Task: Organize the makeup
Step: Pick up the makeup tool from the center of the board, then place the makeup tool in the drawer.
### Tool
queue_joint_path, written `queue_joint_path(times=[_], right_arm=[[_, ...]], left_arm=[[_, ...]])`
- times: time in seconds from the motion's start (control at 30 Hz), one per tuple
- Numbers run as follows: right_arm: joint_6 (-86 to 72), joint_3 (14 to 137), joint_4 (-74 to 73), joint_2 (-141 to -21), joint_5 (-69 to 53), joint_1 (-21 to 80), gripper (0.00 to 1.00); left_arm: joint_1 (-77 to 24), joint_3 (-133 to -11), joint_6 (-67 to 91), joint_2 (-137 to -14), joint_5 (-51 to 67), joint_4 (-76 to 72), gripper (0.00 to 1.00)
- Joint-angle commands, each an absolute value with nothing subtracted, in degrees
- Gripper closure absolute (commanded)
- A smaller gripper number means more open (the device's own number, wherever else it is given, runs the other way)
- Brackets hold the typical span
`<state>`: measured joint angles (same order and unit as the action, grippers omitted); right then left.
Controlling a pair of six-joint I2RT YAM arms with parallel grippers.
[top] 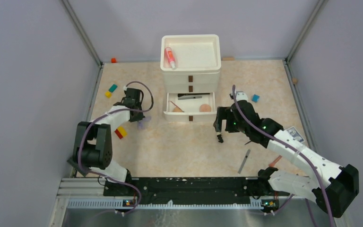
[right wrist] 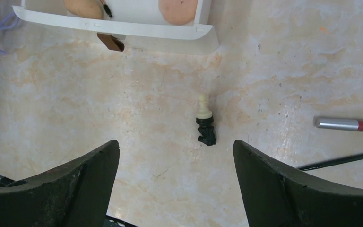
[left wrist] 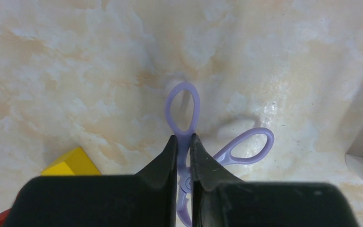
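Left gripper (left wrist: 184, 152) is clamped narrow on the lilac plastic eyelash curler. The jaws pinch the shank just below the two finger loops, which point toward the top of the left wrist frame. The eyelash curler is at the marbled beige surface (left wrist: 75, 71); can't tell if it's lifted. The yellow toy block (left wrist: 71, 163) sits at lower left of that frame, near the gripper and not touching it. In the top view this spot is left of centre, just left of the open drawer.

Right gripper (right wrist: 175, 144) is spread wide, holding nothing, hanging over the surface. A small black-and-cream applicator piece (right wrist: 205, 125) lies on the surface in the gap between its fingers, clear of both.

The white three-drawer organizer (top: 190, 78) stands at top centre of the top view. The pink white-capped spray bottle (top: 169, 57) lies in its top tray, on the left side. The bottom drawer (top: 177, 117) is pulled open. It holds two peach round sponges (top: 205, 108), one at each end, and a dark pencil (top: 189, 97) along the back.

At the right edge of the right wrist frame, a silver-and-red pencil (right wrist: 347, 124) lies on the surface with a thin black brush handle (right wrist: 340, 160) below it.

In the top view, a silver tube (top: 244, 161) lies loose on the surface, lower right of centre. The white eyebrow card (top: 294, 134) is at far right, beside the right arm.
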<state>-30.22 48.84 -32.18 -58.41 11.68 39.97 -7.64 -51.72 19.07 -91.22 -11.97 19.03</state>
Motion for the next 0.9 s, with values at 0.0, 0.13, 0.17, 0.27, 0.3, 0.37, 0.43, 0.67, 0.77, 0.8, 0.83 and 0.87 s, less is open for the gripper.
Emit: queue_joint_path(times=[0.0, 0.13, 0.17, 0.27, 0.3, 0.37, 0.43, 0.67, 0.77, 0.8, 0.83, 0.87], right_arm=[[-30.6, 49.4, -29.9, -56.4, 11.3, 39.7, 0.12], [-30.5, 49.5, -29.5, -57.1, 11.3, 39.7, 0.12], [-30.5, 49.7, -29.6, -57.4, 11.2, 39.7, 0.12], [-30.7, 50.0, -29.9, -57.5, 10.9, 39.7, 0.12], [-30.8, 49.9, -29.9, -57.3, 10.8, 39.7, 0.12], [-31.0, 49.1, -29.7, -56.6, 10.8, 39.8, 0.12], [-30.9, 48.6, -29.7, -55.9, 11.1, 39.7, 0.13], [-30.8, 48.5, -30.3, -54.8, 12.0, 39.7, 0.13], [-30.7, 48.7, -30.8, -54.8, 11.8, 39.8, 0.13], [-30.7, 48.8, -31.1, -54.7, 11.7, 39.7, 0.13], [-30.7, 48.8, -31.3, -54.6, 11.7, 39.7, 0.13], [-30.7, 48.7, -31.4, -54.4, 11.7, 39.7, 0.13]], left_arm=[[-7.9, -53.2, 17.9, -85.7, -12.3, 20.7, 0.91], [-10.9, -56.2, 17.8, -83.1, -10.7, 22.4, 0.93], [-12.9, -57.1, 17.7, -82.7, -11.3, 23.1, 0.93], [-17.8, -60.7, 17.2, -81.9, -15.5, 25.0, 0.92], [-19.6, -62.1, 16.8, -81.9, -16.9, 25.4, 0.92], [-23.4, -64.9, 15.7, -82.4, -19.1, 26.4, 0.92], [-26.7, -68.5, 14.9, -83.1, -22.4, 28.1, 0.92], [-31.1, -71.5, 7.8, -84.0, -18.0, 20.7, 0.88], [-31.9, -72.4, 4.6, -86.6, -13.6, 17.0, 0.87], [-32.2, -72.6, 3.0, -87.4, -12.7, 15.6, 0.87], [-32.6, -72.8, 1.7, -88.3, -11.8, 14.2, 0.86], [-32.7, -72.9, 0.7, -89.2, -10.9, 12.8, 0.86]])
